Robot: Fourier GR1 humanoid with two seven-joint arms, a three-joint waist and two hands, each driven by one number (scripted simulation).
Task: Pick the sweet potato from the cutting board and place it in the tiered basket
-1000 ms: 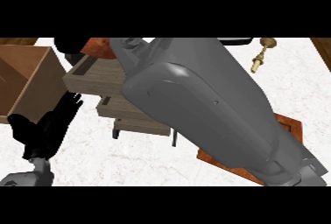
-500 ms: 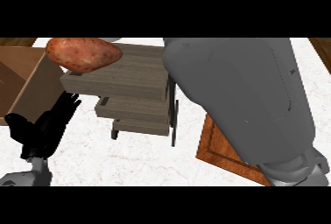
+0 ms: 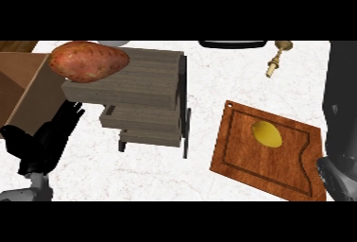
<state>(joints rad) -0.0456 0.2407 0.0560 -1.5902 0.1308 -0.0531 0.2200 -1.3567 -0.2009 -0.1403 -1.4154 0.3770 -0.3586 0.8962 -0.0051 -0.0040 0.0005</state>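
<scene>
The reddish-brown sweet potato (image 3: 87,61) lies on the top tier of the grey wooden tiered basket (image 3: 146,108), at its 10 o'clock corner. The black left robot hand (image 3: 45,142) rests at 8 o'clock with its fingers straight and spread. The brown wooden cutting board (image 3: 279,165) is at 4 o'clock. The right robot hand is partly in view at the right edge.

A kitchen is indicated: a pale marbled counter (image 3: 230,80) is seen. A wooden cutting board (image 3: 244,160) bearing a yellow fruit (image 3: 266,133), possibly a lemon, is laid beside a wooden tiered basket (image 3: 140,94). A sweet potato (image 3: 87,61) is seen at the basket's top.
</scene>
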